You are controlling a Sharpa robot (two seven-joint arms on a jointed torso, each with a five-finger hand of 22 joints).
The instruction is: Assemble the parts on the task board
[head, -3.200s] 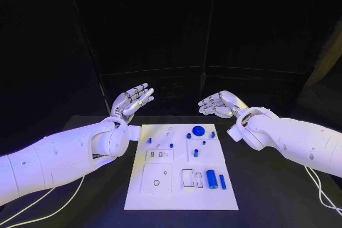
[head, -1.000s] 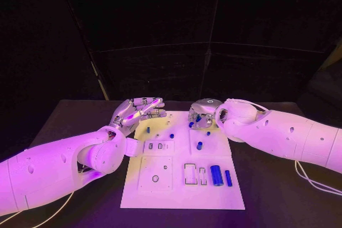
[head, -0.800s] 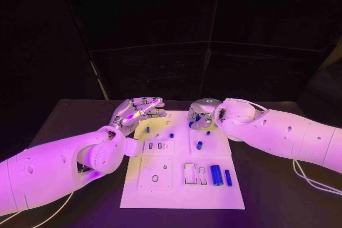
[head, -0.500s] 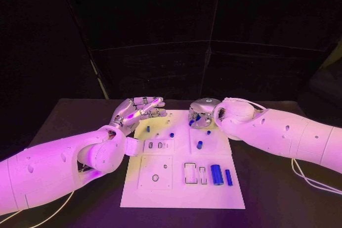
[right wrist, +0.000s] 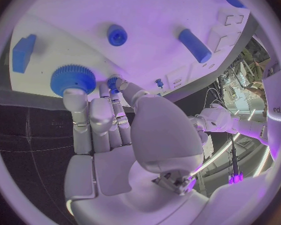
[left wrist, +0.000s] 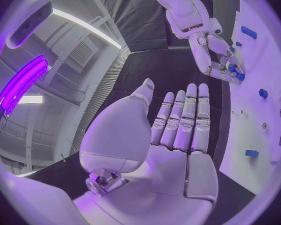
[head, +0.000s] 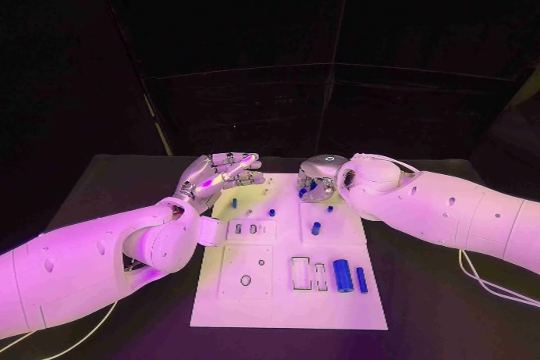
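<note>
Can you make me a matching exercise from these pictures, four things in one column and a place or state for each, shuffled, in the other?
Things:
1. left hand
2. right hand
3. large blue cylinder
4. blue gear

States or places:
A. lying on the near right part of the task board
B. fingers down on the board's far end
C. open, held up beside the board's far left corner
D. on the board at the right hand's fingertips

Pairs: 1-C, 2-B, 3-A, 4-D

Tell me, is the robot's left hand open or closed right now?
Open. The left hand has its fingers stretched out straight with a bare palm, holding nothing, beside the board.
</note>
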